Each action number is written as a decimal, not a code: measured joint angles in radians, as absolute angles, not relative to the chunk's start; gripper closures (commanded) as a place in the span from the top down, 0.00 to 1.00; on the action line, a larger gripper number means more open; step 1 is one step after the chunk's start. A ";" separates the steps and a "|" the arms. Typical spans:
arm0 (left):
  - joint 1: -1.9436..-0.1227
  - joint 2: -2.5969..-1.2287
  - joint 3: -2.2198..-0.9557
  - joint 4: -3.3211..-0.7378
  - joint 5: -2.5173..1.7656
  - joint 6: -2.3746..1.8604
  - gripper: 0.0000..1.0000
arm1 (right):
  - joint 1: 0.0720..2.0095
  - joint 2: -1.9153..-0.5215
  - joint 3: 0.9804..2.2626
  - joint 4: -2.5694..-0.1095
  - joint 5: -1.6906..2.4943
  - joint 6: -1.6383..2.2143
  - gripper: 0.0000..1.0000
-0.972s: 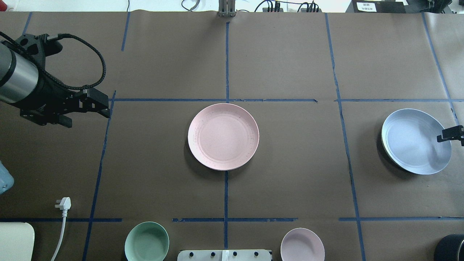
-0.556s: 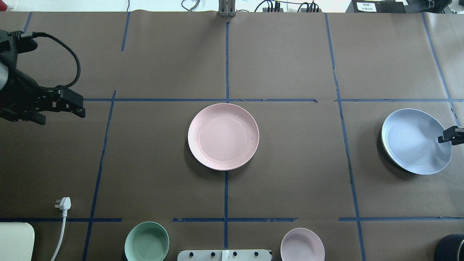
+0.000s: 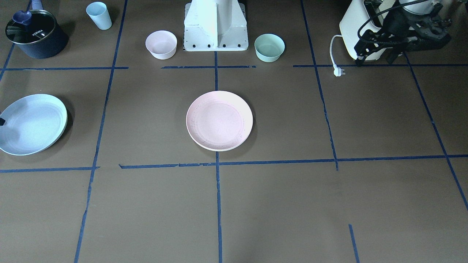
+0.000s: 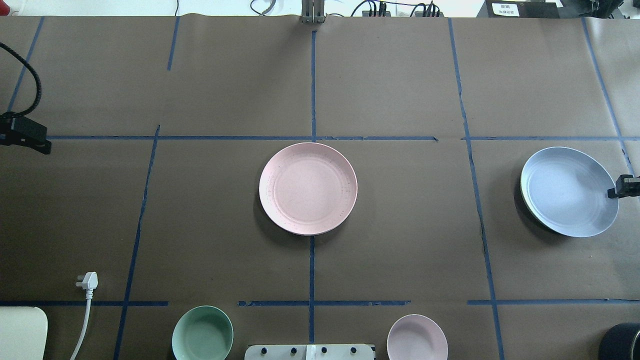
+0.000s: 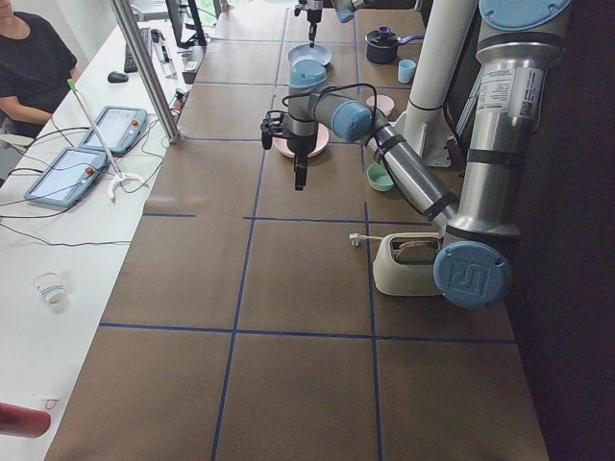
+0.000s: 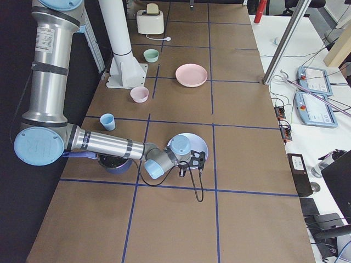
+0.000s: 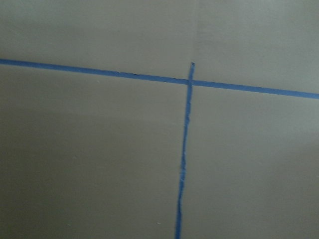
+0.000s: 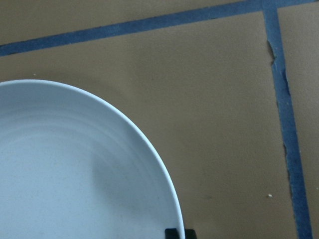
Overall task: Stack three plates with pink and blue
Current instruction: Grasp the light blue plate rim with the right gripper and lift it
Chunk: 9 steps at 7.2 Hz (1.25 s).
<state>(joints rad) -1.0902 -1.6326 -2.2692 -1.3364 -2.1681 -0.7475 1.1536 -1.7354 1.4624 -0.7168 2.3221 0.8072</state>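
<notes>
Overhead exterior: the blue plate (image 4: 567, 192) is seen toward 3 o'clock of the worktop (image 4: 400, 260), well apart from the pink plate (image 4: 308, 189) at centre; its 3 o'clock rim is clenched by the right tool (image 4: 620, 189); the left tool (image 3: 376, 60) is seen released and empty; the cream plate cannot be placed; the plates are judged light and stiff, best taken at the thin rim, though tilt under a one-sided pinch is expected; the paper-covered surface is flat; the mint bowl (image 4: 202, 334) and small pink bowl (image 4: 417, 337) at 6 o'clock are set well apart from the pink plate.
</notes>
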 measured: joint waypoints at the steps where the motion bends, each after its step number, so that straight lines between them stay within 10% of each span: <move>1: -1.135 -1.602 -2.248 -1.336 -2.168 -0.658 1.00 | 1.158 -1.741 1.493 -0.716 2.348 0.808 0.00; 9: -1.483 -1.561 -1.846 -1.358 -2.257 0.050 1.00 | 1.189 -1.523 1.730 -0.732 2.454 1.213 0.00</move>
